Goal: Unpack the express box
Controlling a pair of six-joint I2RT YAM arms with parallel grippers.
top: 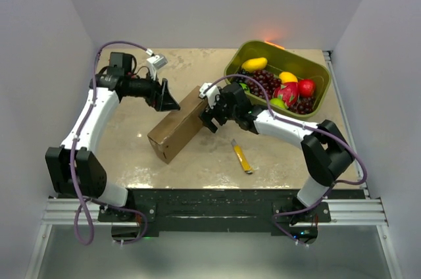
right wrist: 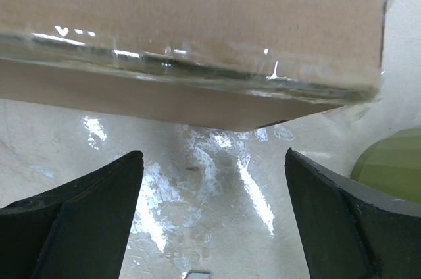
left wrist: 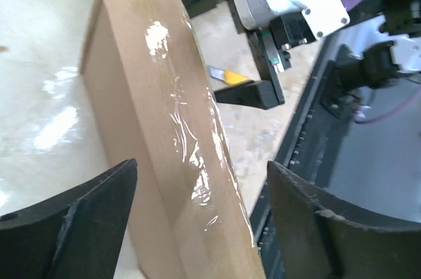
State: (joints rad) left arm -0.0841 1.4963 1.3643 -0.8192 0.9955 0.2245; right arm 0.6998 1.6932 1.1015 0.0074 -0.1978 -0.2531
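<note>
Both gape wide: left gripper (top: 172, 102) frames the taped edge of the express box (top: 174, 135) mid-frame with room each side, right gripper (top: 208, 122) faces its right side.

we stand in a robotics lab cell, not a home or a shop. plain pale panels (top: 39, 62) close in a beige table (top: 197, 167) at 9, 12 and 3 o'clock. at 6 o'clock an aluminium rail (top: 355, 212) and a black plate (top: 210, 203) carry two white machine arms, the left arm (top: 89, 121) and the right arm (top: 289, 127), with purple cables (top: 82, 220) looping from them.
</note>
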